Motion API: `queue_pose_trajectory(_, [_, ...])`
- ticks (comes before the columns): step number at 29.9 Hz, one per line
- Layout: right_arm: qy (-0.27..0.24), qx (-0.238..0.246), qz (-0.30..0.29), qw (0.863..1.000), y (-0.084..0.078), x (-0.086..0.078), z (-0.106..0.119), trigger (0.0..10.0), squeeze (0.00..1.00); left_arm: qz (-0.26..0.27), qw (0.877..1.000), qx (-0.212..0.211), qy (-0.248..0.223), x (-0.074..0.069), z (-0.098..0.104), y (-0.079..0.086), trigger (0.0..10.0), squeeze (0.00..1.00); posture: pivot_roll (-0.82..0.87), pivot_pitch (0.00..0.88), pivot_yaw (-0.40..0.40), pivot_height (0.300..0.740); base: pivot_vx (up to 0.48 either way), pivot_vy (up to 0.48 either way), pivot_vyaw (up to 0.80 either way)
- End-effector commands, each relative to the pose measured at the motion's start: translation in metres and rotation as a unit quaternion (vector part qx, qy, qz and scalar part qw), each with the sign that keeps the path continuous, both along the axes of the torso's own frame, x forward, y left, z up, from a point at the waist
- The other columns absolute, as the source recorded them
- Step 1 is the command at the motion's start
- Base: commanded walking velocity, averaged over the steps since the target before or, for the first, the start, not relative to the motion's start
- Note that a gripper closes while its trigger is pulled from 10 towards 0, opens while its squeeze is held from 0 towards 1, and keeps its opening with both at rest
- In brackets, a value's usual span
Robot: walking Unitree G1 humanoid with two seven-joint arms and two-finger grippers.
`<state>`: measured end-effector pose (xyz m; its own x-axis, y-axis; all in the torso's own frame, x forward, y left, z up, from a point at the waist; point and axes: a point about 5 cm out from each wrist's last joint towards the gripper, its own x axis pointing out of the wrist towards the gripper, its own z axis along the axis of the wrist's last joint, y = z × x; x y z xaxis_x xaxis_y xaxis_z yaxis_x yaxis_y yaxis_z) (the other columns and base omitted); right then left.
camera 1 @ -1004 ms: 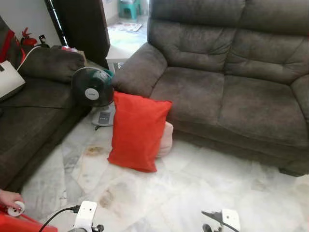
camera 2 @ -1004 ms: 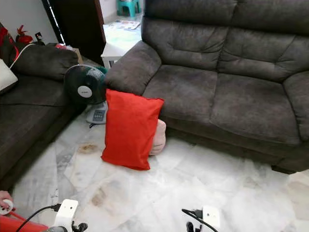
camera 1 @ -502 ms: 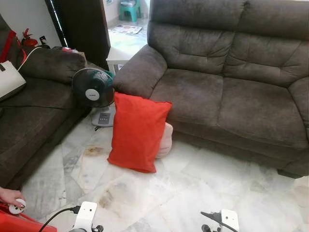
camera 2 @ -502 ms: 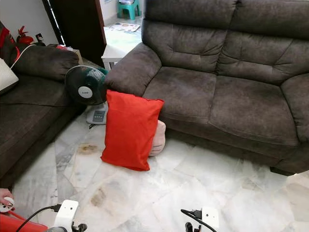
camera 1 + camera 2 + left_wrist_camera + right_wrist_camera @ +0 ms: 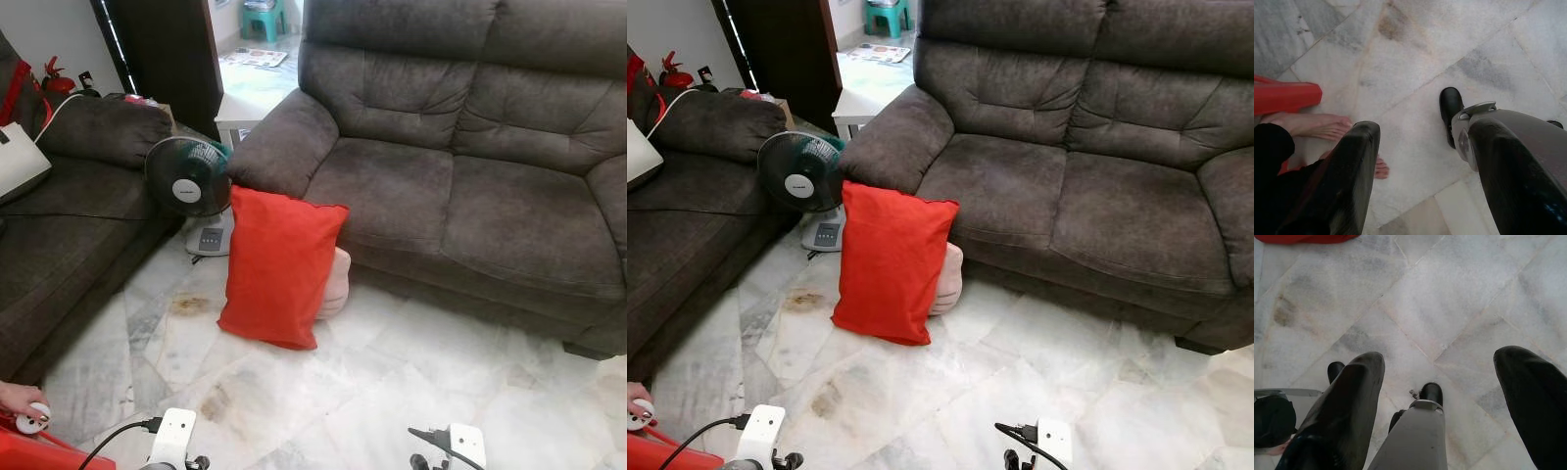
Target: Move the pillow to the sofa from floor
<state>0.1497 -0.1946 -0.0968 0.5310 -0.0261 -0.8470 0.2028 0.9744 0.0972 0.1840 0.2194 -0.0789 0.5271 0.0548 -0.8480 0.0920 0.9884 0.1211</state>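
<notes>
Right now the red pillow (image 5: pixel 279 266) is standing on edge on the marble floor (image 5: pixel 392 382), leaning back against the front of the big brown sofa (image 5: pixel 460 186) near its left armrest, with a pale pink cushion (image 5: pixel 336 284) tucked behind it. Both arms are hanging low at the near edge of the scene. The left gripper (image 5: pixel 1420 181) is pointing down at the tiles with its fingers spread wide and nothing between them; the right gripper (image 5: pixel 1442 396) is doing likewise, also open and empty, well apart from the pillow.

Several things could be going wrong from here. A green fan (image 5: pixel 188 181) is standing just left of the pillow, touching or nearly touching it, so a reach coming in from the left is likely risking a knock that tips the fan. The pink cushion is sitting against the pillow's back, so a grip taken too deep could be dragging it along. Soft fabric probably slides out of two thin fingers if only a corner is pinched. A person's bare foot (image 5: pixel 1317 126) and hand (image 5: pixel 22 399) are lying close to the robot's near left, so any step or swing that way is risking contact. The robot's own feet are also standing directly under both grippers.
</notes>
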Motion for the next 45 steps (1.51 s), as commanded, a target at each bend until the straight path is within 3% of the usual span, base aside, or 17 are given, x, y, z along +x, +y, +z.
queue_pose_trajectory(1, [0.0,0.001,-0.009,1.0,-0.0015,0.0,0.0002,10.0,0.0,0.006,1.0,0.002,0.005,-0.0015,-0.0008,0.0008,10.0,0.0,0.06,0.016,-0.016,0.74,0.247,0.0,0.0])
queue_pose_trajectory(45, [0.007,-0.005,-0.007,1.0,-0.0041,0.0009,0.0005,10.0,0.0,0.011,1.0,-0.005,0.005,-0.0001,-0.0006,-0.0014,10.0,0.0,0.06,0.037,-0.029,0.74,0.281,0.0,-0.07])
